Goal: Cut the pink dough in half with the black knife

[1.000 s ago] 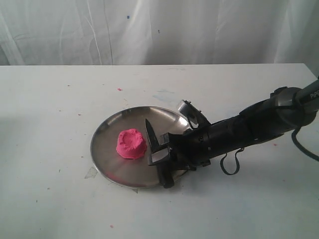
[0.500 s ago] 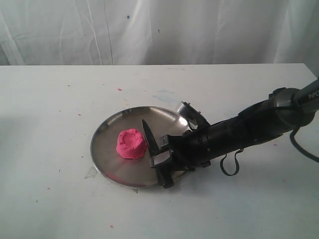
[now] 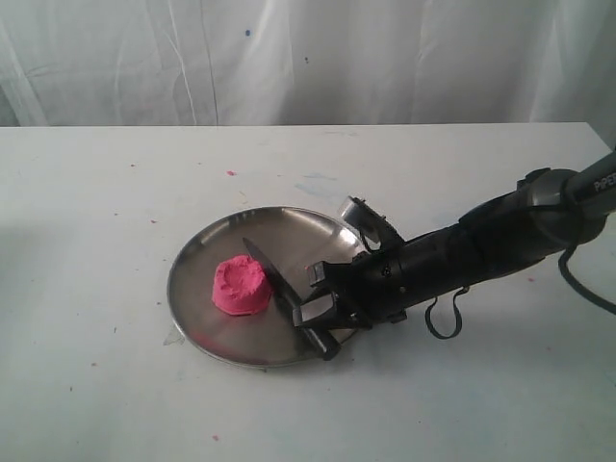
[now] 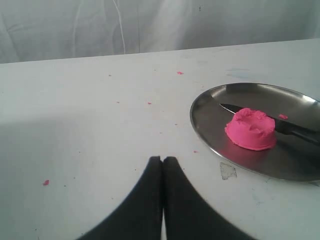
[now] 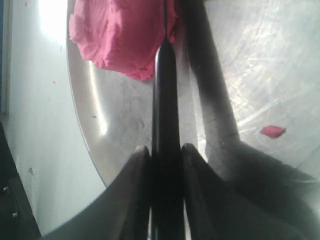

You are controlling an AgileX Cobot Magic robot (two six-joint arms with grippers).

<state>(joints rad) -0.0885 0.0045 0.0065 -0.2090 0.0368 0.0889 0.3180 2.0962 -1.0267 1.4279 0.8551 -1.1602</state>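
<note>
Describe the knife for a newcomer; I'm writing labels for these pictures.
On the white table sits a round steel plate holding a pink dough mound. The black knife, slim, pointed and all matte black, lies against the mound's side, clamped in the right gripper.

I'm working a lab-style robot test bench, not a home or kitchen. White table [image 3: 115,385] is stained and dotted with pink crumbs [image 4: 46,182]; a wrinkled white cloth backdrop [image 3: 289,58] hangs along the far side, closing off the room. Black robot arm [image 3: 481,245] with a loose cable enters from the right. One steel plate [image 3: 207,332] as prop.
</note>
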